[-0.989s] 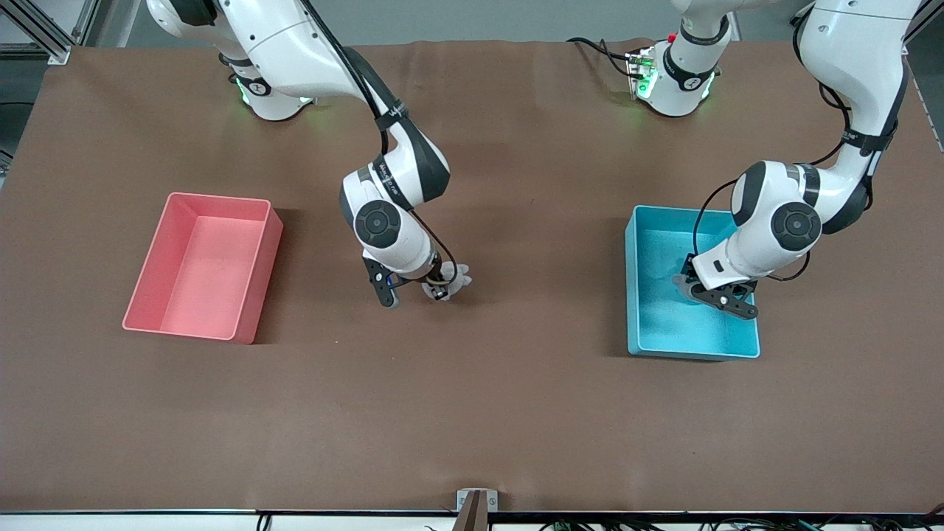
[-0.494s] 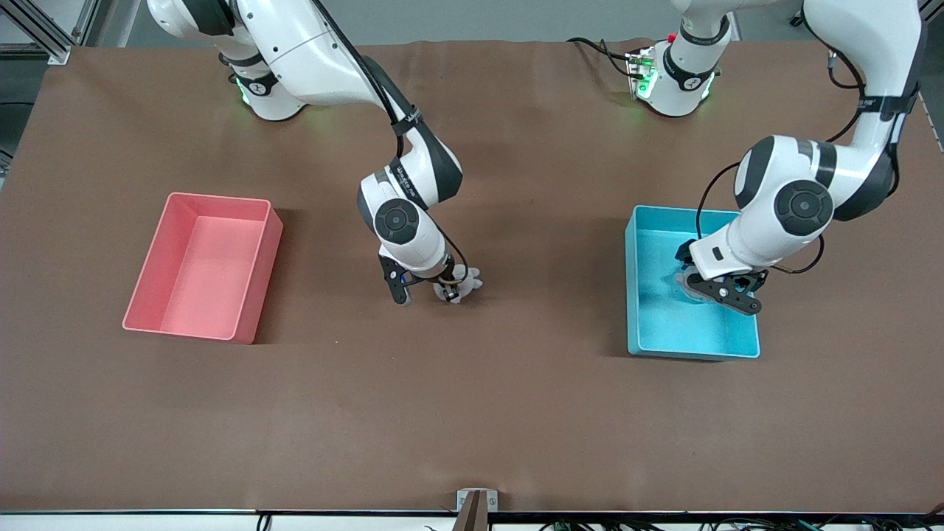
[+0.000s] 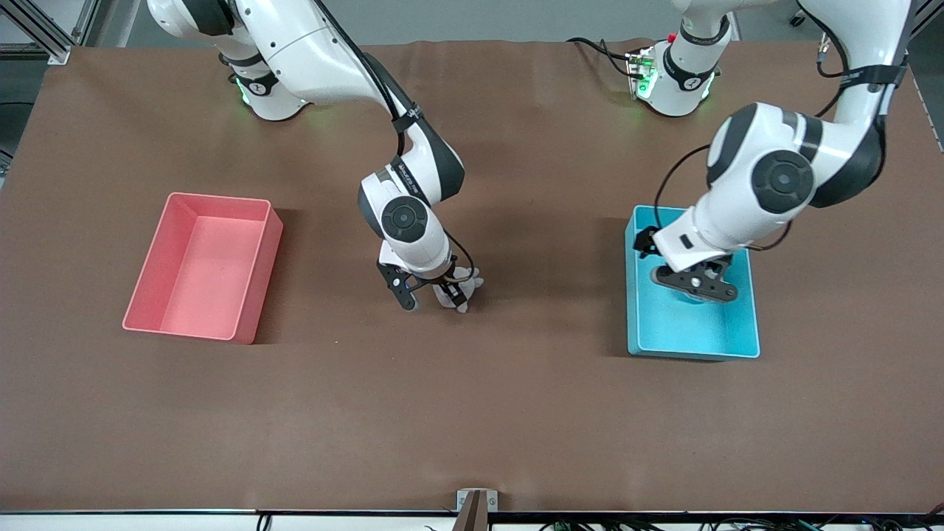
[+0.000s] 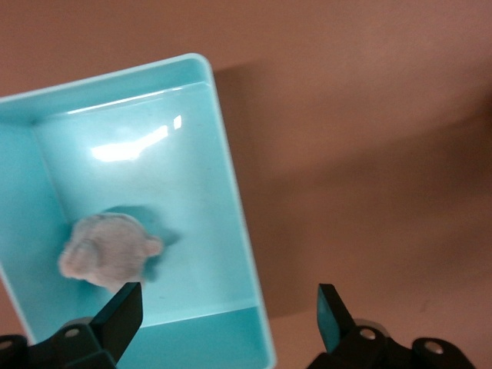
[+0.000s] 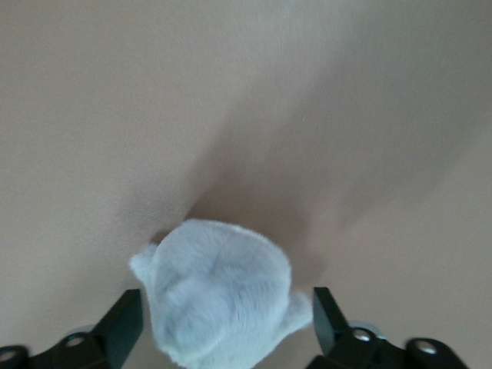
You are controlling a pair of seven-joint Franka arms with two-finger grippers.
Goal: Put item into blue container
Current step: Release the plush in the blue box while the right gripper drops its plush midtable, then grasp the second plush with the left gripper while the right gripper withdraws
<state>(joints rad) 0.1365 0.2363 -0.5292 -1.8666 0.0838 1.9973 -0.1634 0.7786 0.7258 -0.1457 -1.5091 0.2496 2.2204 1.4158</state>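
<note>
— Front view, starting at the right arm's end of the table: what did we have there?

— We saw an empty pink bin [image 3: 203,267] near that edge, with nothing in it. Toward the middle of the table, the right gripper [image 3: 431,295] stood low over a pale plush item [image 3: 459,286], its jaws spread wide on either side of the toy. In the right wrist view the plush item [image 5: 219,296] sat between the open fingers with a gap at each side, so we judged it was not gripped.

— And at the left arm's end?

— We found the blue container [image 3: 692,341] there, with the left gripper [image 3: 693,286] hovering over it, jaws wide apart and empty. The left wrist view showed a second plush item [image 4: 108,250] lying on the floor of the blue container [image 4: 231,223], clear of the fingers.

— So how far along were we?

— We judged one item delivered and one left on the table. Nothing stood between it and the container.
</note>
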